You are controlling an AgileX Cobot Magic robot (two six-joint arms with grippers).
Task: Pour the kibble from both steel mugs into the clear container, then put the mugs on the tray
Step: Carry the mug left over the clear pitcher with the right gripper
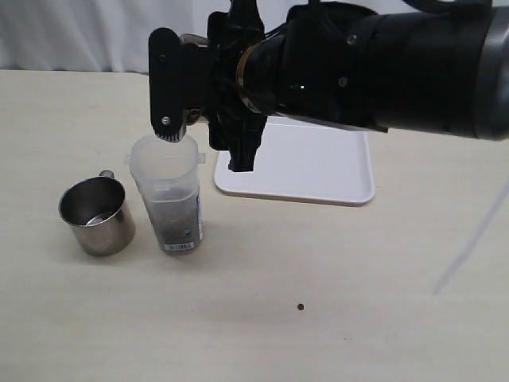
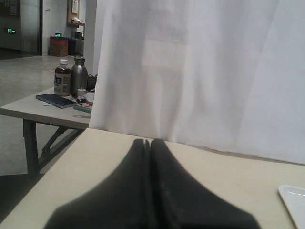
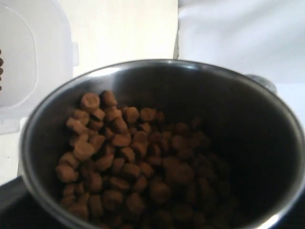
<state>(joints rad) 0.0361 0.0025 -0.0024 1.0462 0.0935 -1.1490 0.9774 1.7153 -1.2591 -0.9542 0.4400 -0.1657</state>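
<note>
Right hand (image 1: 203,119) is up over the clear container (image 1: 167,199), wrapped wide around the full steel mug (image 3: 228,124). I judge it a firm hold, since the mug fills my right wrist view and nothing props it from below. Kibble (image 3: 119,157) is heaped toward the low side of the mug, close to the lip but not spilling.

This is the pour, and it wants care. I'd roll the wrist slowly so the pellets run in a thin stream, holding the mug's lip inside the container's rounded rim, not just beside it. One stray pellet (image 1: 300,306) lies on the desk (image 1: 382,302), well apart from everything. That shows how easily they bounce away.

The container stands directly under my right hand and already holds a dark layer in its lower half, so there's room. The empty steel mug (image 1: 95,215) sits upright on the desk just beside the container, on the side away from the tray (image 1: 318,179). The tray lies beyond, partly under my arm.

Left hand (image 2: 150,140) is pressed together, holding nothing, well above the desk.
</note>
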